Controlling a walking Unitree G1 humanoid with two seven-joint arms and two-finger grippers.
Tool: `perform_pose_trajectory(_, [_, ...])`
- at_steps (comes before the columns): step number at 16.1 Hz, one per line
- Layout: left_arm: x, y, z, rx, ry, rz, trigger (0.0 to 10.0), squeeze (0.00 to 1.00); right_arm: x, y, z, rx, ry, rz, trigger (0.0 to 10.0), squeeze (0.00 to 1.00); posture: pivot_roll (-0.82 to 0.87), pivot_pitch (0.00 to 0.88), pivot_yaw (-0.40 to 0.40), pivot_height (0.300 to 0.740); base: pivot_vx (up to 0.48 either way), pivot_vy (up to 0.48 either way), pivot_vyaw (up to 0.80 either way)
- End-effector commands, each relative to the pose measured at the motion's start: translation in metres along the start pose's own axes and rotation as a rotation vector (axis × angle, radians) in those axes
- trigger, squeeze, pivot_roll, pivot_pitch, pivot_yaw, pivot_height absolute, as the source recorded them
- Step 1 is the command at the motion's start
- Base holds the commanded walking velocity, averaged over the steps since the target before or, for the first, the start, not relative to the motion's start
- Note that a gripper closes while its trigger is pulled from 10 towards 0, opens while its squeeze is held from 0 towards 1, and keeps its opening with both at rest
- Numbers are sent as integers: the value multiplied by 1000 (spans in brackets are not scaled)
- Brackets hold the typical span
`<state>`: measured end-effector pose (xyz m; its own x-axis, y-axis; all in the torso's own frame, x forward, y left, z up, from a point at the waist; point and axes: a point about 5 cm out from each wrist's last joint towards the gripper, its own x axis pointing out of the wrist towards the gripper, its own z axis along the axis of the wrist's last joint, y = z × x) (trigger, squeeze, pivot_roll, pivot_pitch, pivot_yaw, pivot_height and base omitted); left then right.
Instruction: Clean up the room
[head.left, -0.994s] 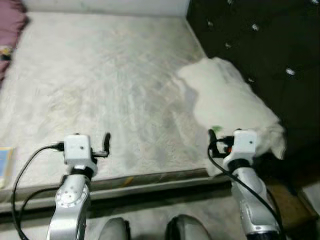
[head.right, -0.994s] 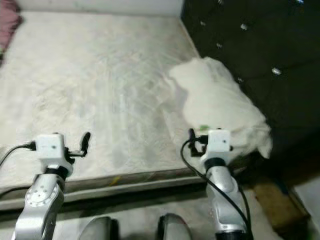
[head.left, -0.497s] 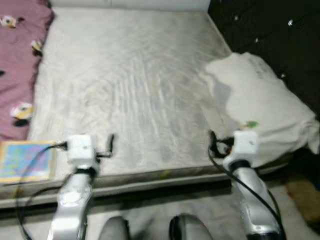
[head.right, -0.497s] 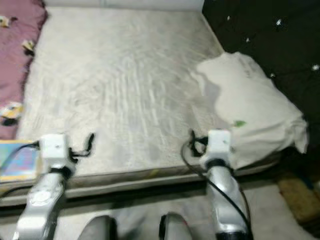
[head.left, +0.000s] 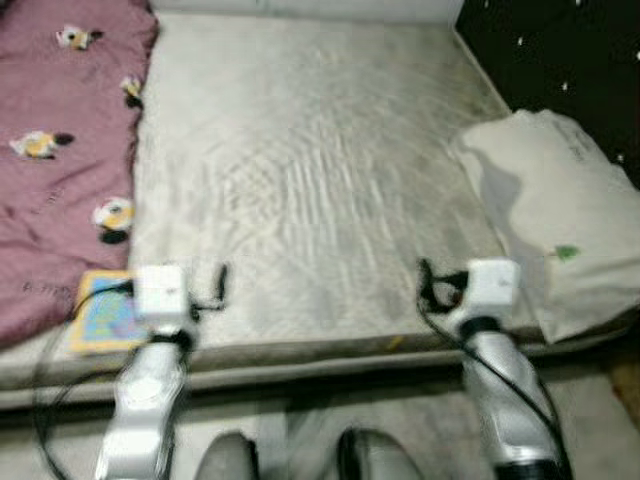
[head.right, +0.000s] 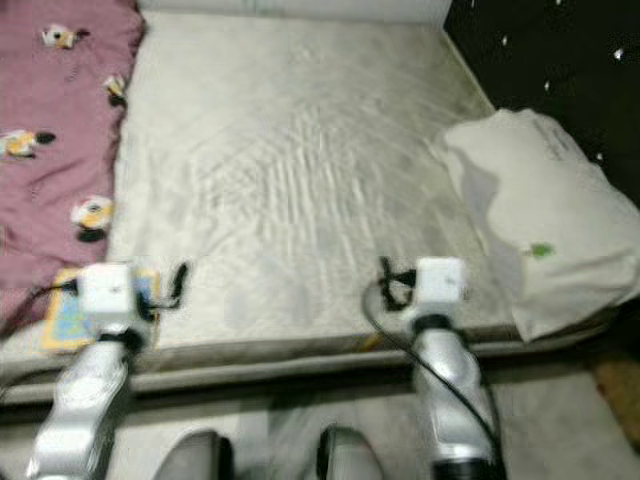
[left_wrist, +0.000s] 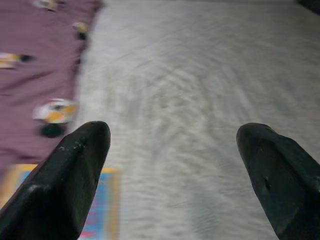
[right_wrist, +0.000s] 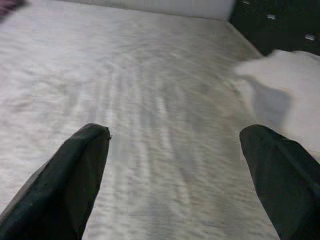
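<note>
A bare cream mattress lies before me. A purple blanket with small yellow and white figures covers its left side. A colourful flat book rests at the front left edge, partly behind my left wrist. A white pillow sits at the right against the black headboard. My left gripper and right gripper hover over the mattress's front edge. Both are open with nothing between the fingers, as the left wrist view and right wrist view show.
The mattress's front edge runs across just ahead of my arms, with pale floor below it. A white wall borders the far side. The pillow overhangs the front right corner.
The camera has swung left: the pillow and headboard slid to the right, and the purple blanket and the book came into view. Both arms keep their pose, grippers still open.
</note>
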<state>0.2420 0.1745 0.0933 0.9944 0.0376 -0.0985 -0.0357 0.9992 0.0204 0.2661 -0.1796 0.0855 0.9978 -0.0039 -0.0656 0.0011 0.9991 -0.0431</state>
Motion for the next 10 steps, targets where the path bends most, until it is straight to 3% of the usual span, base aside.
perform_pose_trajectory(1, [-1,-7,-1,-13,5,-16,10000,0,-3,-10,-2,-15,12,-29,10000,0,29,159,-62,740,0,480,0])
perform_pose_trajectory(10, [-1,-6,0,0,-11,4,10000,0,-3,-10,-2,-18,14,-24,10000,0,31,169,-63,740,0,480,0])
